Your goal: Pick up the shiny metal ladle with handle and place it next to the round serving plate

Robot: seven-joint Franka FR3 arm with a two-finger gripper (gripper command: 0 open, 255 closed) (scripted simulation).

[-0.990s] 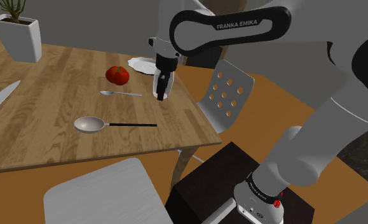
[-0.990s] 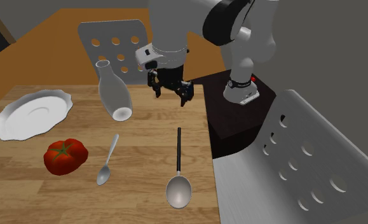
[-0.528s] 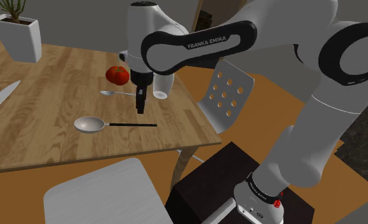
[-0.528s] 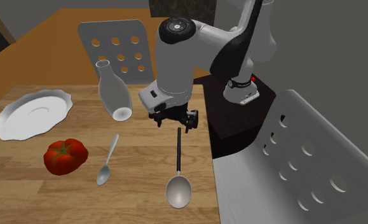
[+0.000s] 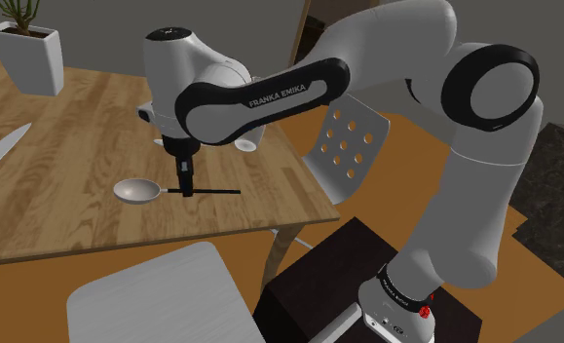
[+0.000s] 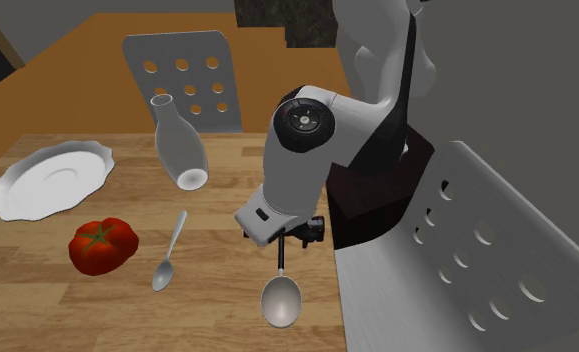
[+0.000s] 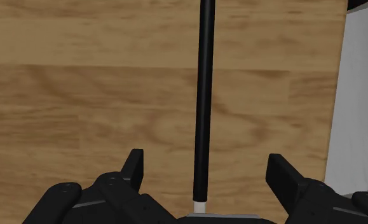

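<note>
A: What was the gripper (image 7: 208, 167) doing?

B: It was spread open. Its two fingers (image 7: 135, 167) stood on either side of the ladle (image 7: 204, 95), and the thin black handle ran between them without touching either.

A: And where did the ladle lie?

B: Flat on the wooden table (image 5: 65, 185), near the edge by the stand. The hand hung over the handle, close to the bowl.

A: What could have spoiled it?

B: I'd say the handle. It was thin and round, so a closing finger that met it first might have rolled it aside, or the ladle might have pivoted in a light pinch.

A: And farther out?

B: The spoon (image 6: 169, 255), the tomato (image 6: 102, 245) and an upright white bottle (image 6: 182, 150) lay between the ladle and the plate (image 6: 49, 180). Carried low, the long handle might have clipped one of them. The plate sat well apart, by the far corner in the second exterior view.
</note>
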